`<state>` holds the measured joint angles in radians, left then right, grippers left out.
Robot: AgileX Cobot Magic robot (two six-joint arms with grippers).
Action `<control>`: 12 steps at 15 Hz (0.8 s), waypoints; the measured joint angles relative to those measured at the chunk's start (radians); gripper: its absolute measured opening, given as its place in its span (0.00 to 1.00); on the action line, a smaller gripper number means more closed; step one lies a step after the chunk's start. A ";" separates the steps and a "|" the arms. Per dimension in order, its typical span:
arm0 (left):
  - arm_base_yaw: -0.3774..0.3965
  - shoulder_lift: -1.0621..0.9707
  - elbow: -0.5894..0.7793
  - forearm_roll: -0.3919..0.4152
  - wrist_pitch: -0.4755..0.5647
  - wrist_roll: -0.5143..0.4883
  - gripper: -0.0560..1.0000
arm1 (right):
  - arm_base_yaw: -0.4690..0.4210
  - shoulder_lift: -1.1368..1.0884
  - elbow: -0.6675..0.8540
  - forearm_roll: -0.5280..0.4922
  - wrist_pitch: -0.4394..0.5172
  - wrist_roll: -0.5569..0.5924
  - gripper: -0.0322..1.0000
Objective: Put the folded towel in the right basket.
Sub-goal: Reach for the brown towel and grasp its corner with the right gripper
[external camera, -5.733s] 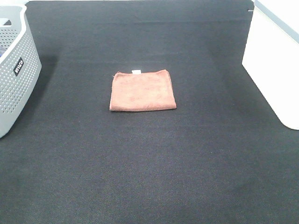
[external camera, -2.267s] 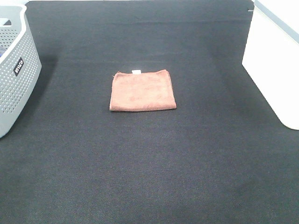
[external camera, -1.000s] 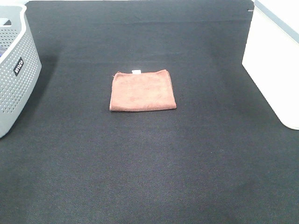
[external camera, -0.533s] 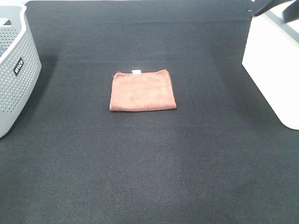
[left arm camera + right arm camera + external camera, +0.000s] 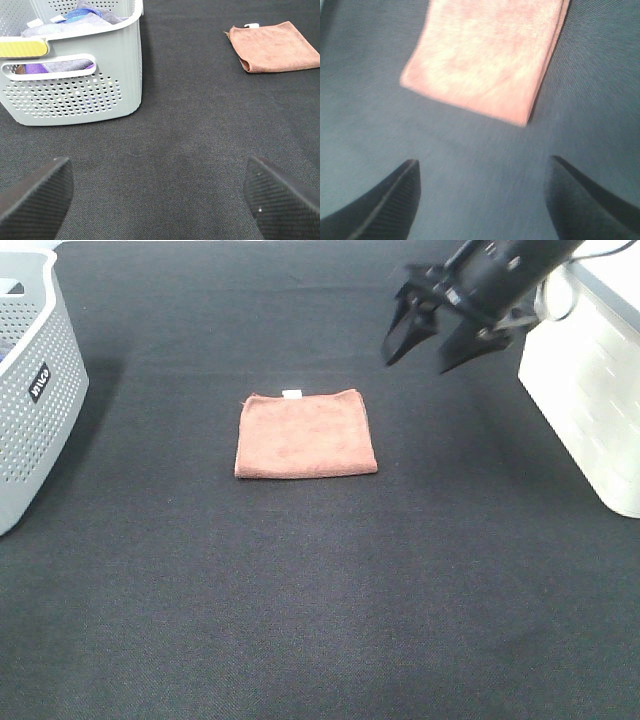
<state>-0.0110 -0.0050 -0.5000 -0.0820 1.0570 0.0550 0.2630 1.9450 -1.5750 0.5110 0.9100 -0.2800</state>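
Note:
The folded brown towel (image 5: 305, 434) lies flat on the black mat (image 5: 320, 580) in the middle. It also shows in the left wrist view (image 5: 274, 46) and the right wrist view (image 5: 490, 55). My right gripper (image 5: 422, 352) is open and empty, in the air to the right of and behind the towel. The white right basket (image 5: 590, 390) stands at the right edge. My left gripper (image 5: 160, 195) is open and empty, out of the exterior view, with its two fingertips high over the mat.
A grey perforated basket (image 5: 30, 390) stands at the left edge; in the left wrist view (image 5: 75, 95) it holds several cloths.
My right arm has come into view from the top right and moved left and down toward the towel. The towel has not moved.

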 joint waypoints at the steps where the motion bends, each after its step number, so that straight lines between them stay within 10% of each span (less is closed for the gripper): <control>1: 0.000 0.000 0.000 0.000 0.000 0.000 0.88 | 0.000 0.060 -0.046 0.007 0.015 -0.006 0.67; 12: 0.000 0.000 0.000 0.000 0.000 0.000 0.88 | 0.000 0.507 -0.419 0.128 0.133 -0.030 0.79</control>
<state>-0.0110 -0.0050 -0.5000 -0.0820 1.0570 0.0550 0.2630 2.4520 -1.9940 0.6390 1.0430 -0.3100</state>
